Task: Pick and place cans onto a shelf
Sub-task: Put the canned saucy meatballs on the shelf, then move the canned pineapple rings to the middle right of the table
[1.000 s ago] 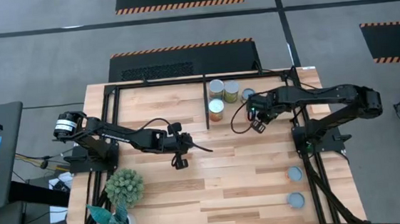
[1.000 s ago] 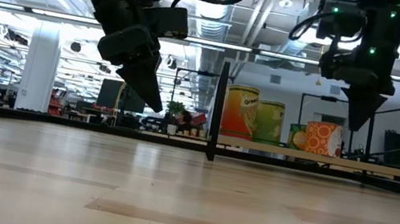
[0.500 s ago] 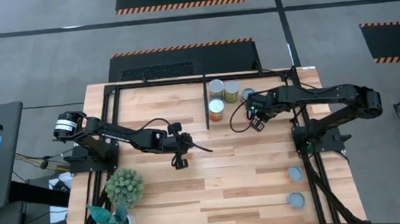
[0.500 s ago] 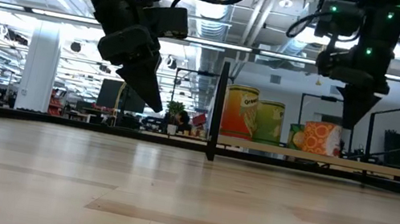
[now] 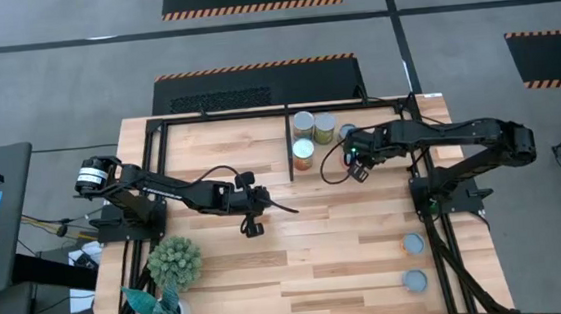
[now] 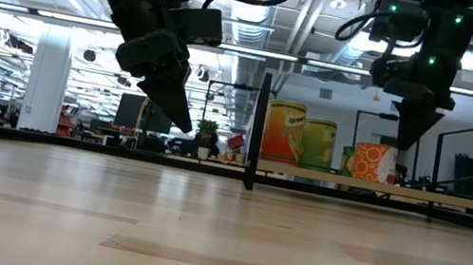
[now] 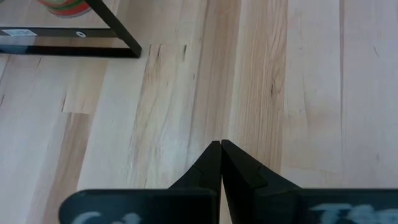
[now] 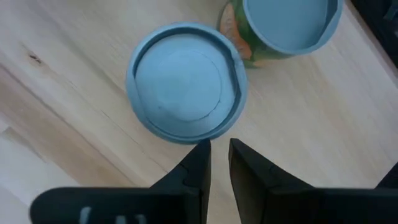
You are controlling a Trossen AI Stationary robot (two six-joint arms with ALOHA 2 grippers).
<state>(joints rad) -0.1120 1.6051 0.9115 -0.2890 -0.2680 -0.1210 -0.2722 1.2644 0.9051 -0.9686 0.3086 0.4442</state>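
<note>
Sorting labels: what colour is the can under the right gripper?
Orange can, patterned; clearest in the low view.

The light wood desk [image 5: 309, 265] carries the black-barred shelf [image 5: 289, 131] along its far edge. Right of the shelf's divider stand four cans [image 5: 303, 153], clustered. Two more cans [image 5: 413, 244] rest near the desk's right edge, and a spiky green plant [image 5: 174, 262] sits near its left front corner.

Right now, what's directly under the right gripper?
Under the right gripper, bare wood of the shelf, a can just ahead, apart from the fingertips. A second can stands beyond. The wood beneath the fingers is covered.
</note>
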